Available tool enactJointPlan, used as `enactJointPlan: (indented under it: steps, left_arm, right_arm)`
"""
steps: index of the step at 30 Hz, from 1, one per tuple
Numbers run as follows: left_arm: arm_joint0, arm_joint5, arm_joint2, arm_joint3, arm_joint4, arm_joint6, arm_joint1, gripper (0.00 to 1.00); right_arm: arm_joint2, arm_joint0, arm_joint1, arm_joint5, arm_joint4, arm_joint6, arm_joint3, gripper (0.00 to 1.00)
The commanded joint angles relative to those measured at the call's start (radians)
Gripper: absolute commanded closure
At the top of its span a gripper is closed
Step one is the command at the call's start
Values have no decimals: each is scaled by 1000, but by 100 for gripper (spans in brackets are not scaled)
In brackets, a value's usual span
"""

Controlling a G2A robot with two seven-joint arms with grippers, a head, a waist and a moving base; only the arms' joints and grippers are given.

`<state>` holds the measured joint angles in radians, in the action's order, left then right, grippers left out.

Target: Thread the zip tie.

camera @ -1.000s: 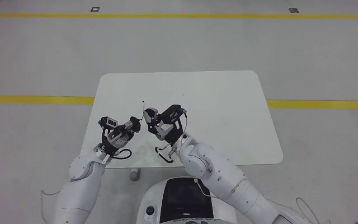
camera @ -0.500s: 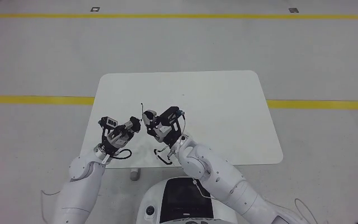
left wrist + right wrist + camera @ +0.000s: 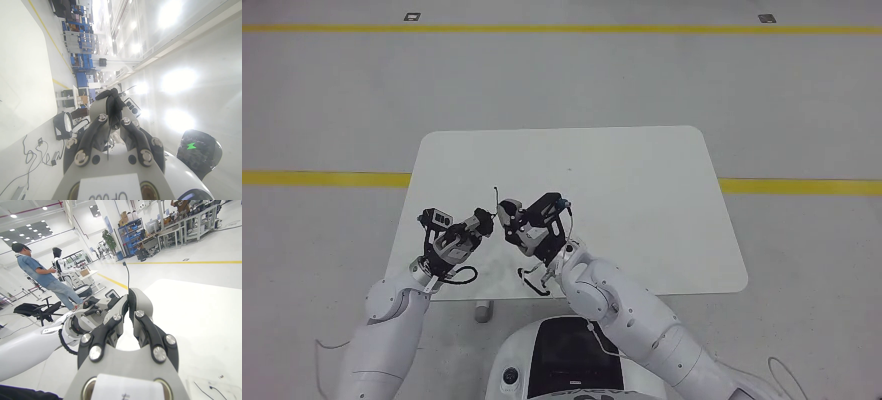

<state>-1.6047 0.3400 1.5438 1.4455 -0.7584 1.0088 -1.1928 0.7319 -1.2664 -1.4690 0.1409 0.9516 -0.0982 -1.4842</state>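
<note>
The zip tie (image 3: 128, 275) hangs in the air above the white surface (image 3: 642, 180). Its head end sticks up from the right gripper (image 3: 129, 303), whose fingers pinch it tight. Just beside it, the left gripper (image 3: 111, 98) also has its fingers closed on the zip tie.

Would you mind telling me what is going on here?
Above the table, the right gripper is shut on a black zip tie, whose head end sticks up beyond it. Close beside it, the left gripper is shut on a thin strip, seemingly the tie's tail. Nothing passes through the head yet.
</note>
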Motion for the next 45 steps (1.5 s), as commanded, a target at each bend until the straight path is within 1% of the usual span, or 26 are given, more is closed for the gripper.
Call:
enactJointPlan:
  steps: [1,3,5,6,7,14,19,26,27,28,29,30,31,32,33,34,35,36,37,38,39,40,45]
  left_arm:
    - [0,0,0,0,0,0,0,100]
    - [0,0,0,0,0,0,0,100]
    - [0,0,0,0,0,0,0,100]
    - [0,0,0,0,0,0,0,100]
    - [0,0,0,0,0,0,0,100]
    - [0,0,0,0,0,0,0,100]
    - [0,0,0,0,0,0,0,100]
    - [0,0,0,0,0,0,0,100]
    - [0,0,0,0,0,0,0,100]
    - [0,0,0,0,0,0,0,100]
    - [2,-3,1,0,3,-14,0,100]
    - [5,-9,3,2,9,-35,1,100]
    - [4,-36,1,4,-9,-36,1,100]
    - [3,-67,3,7,-36,-29,2,100]
    - [1,-107,11,8,-60,-19,5,100]
    - [0,-141,18,8,-71,-14,7,100]
    - [0,-151,29,12,-71,-20,10,100]
    - [-4,-152,37,14,-53,-31,12,100]
    - [-12,-192,35,19,-70,-35,13,100]
    - [-14,-227,37,26,-102,-30,13,100]
    - [-15,-240,44,36,-99,-23,16,100]
    - [-16,-208,52,50,-59,-14,19,100]
    - [-16,-208,52,50,-59,-14,19,100]
  right_arm:
    - [2,-1,-1,3,-3,3,0,100]
    - [2,-2,-2,5,0,8,0,100]
    - [3,-2,-3,7,5,12,0,52]
    - [5,-4,-3,4,11,10,-2,17]
    - [5,-4,-3,2,17,9,-3,0]
    - [30,-25,5,12,76,8,-37,0]
    - [66,-66,20,65,118,-63,-53,0]
    - [66,-66,20,65,118,-63,-53,0]
    - [67,-63,21,59,131,-60,-52,0]
    - [70,-56,24,33,190,-51,-52,0]
    - [68,-58,26,6,243,-51,-58,0]
    - [66,-68,27,-14,281,-55,-62,0]
    - [68,-71,29,-28,314,-60,-66,0]
    - [68,-71,32,-41,365,-60,-66,0]
    - [65,-72,37,-60,441,-49,-69,0]
    - [64,-76,39,-77,486,-48,-76,0]
    - [60,-78,42,-88,535,-48,-84,0]
    - [54,-78,44,-99,594,-45,-92,0]
    - [48,-75,49,-119,618,-28,-98,0]
    - [32,-59,55,-122,618,-9,-99,0]
    - [14,-33,65,-132,618,14,-94,0]
    - [0,-16,71,-153,618,26,-93,0]
    - [0,-16,71,-153,618,26,-93,0]
